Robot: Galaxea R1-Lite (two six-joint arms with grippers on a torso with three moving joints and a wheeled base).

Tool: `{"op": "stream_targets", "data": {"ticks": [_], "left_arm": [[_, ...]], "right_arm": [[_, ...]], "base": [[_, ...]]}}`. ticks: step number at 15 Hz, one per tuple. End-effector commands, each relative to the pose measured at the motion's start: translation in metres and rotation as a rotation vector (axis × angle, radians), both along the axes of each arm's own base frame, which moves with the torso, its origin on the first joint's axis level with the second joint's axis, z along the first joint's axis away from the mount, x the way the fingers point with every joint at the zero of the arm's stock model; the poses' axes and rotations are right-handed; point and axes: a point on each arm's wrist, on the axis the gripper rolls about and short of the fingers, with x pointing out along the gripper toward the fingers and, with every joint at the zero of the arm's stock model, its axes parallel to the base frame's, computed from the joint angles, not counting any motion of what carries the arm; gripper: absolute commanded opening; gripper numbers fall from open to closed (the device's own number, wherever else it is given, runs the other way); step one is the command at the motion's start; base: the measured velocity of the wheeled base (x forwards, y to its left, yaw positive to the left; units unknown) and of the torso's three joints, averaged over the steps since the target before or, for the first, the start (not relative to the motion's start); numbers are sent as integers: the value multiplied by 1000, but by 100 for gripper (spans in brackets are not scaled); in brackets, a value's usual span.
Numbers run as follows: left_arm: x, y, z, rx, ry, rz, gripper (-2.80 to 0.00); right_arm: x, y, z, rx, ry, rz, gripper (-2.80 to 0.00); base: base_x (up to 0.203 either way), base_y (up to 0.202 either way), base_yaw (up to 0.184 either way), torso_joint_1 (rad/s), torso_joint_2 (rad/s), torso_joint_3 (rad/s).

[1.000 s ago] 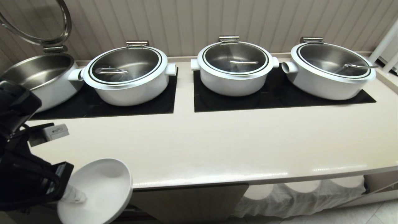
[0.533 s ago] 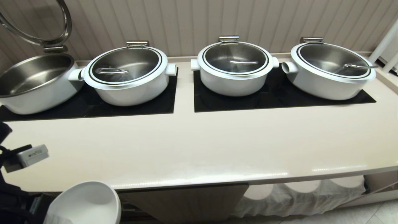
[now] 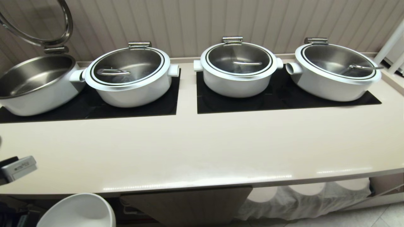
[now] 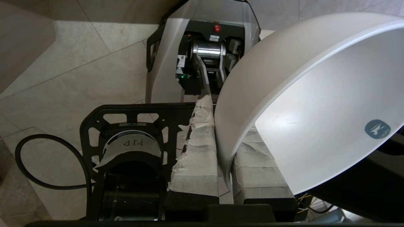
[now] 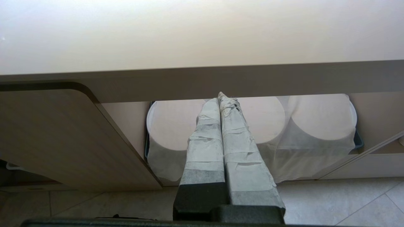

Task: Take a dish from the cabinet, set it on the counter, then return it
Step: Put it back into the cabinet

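Note:
The dish (image 3: 79,211), a plain white bowl, hangs tilted below the front edge of the counter (image 3: 202,148) at the lower left of the head view. My left gripper (image 4: 225,121) is shut on the dish (image 4: 315,104), one taped finger (image 4: 195,151) outside its rim and the other inside. Only a grey tagged part of the left arm (image 3: 17,167) shows in the head view. A beige cabinet door (image 3: 189,205) stands under the counter beside the dish. My right gripper (image 5: 222,97) is shut and empty, parked low in front of the counter's underside.
Several white pots (image 3: 238,67) with glass lids sit on dark glossy panels (image 3: 277,101) along the counter's back. A white cloth (image 3: 300,198) drapes round stacks under the counter at the right. My own base (image 4: 202,47) and tiled floor lie below the dish.
My left arm has drawn back toward the lower left with the dish. The dish went from overlapping the counter's front edge to hanging below it.

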Motion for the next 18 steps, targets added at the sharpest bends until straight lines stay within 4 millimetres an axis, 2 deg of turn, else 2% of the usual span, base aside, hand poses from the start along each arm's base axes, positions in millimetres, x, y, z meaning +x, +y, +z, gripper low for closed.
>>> {"op": "stream_targets", "data": {"ticks": [1, 18], "left_arm": [[0, -1, -1, -1, 14, -8, -280], [2, -2, -7, -32, 67, 47, -280]], "right_arm": [[0, 0, 0, 0, 0, 0, -280], [0, 0, 0, 0, 0, 0, -280]], "base": [[0, 0, 0, 0, 0, 0], [0, 0, 0, 0, 0, 0]]}}
